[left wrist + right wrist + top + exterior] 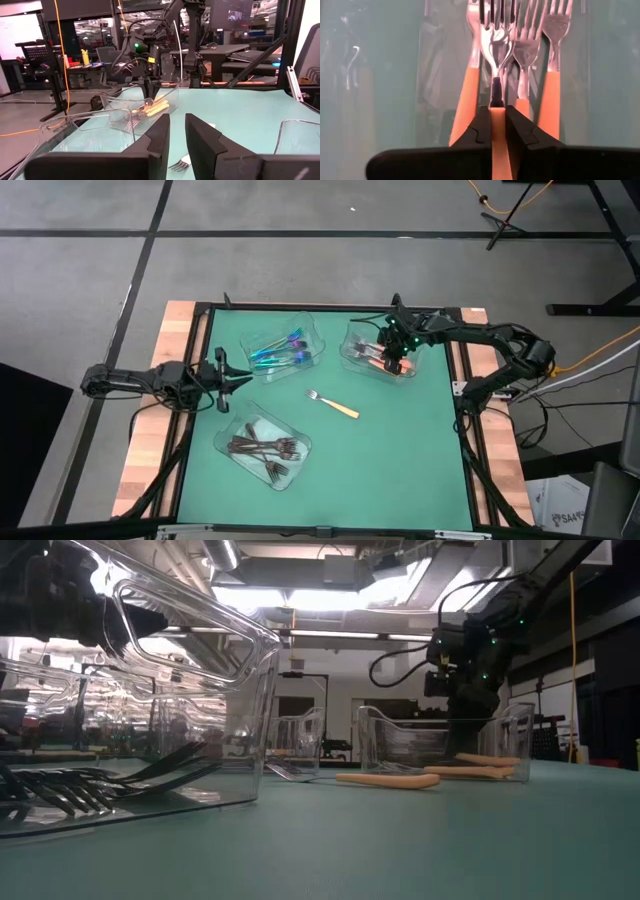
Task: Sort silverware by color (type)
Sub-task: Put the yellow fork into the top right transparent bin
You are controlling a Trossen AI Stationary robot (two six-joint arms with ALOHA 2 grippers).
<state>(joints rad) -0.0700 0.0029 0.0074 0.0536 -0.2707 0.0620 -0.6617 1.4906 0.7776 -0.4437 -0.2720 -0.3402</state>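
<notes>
My right gripper (398, 363) reaches down into the clear tray (352, 358) at the table's far right and is shut on an orange-handled fork (497, 60). Other orange-handled forks (550, 95) lie in that tray beneath it. One more orange-handled fork (333, 405) lies flat on the green mat in the middle, also seen in the low view (385, 780). Iridescent blue forks (283, 352) lie in the far middle tray. Dark forks (265, 448) lie in the near tray. My left gripper (243, 377) waits shut at the left edge, touching nothing. My right gripper pinches the fork's orange handle (497, 117) between its two fingers, close to where the handle meets the silver neck. The fingers come from above, pointing down, across the handle. The tines (497, 20) point away over the forks in the tray. Lifted or resting, I cannot tell.
Three clear plastic trays stand on the green mat: far middle (305, 325), far right, and near left (228, 438). Wooden rails (150, 450) and a black frame border the mat. Bare mat lies to the near right (400, 460).
</notes>
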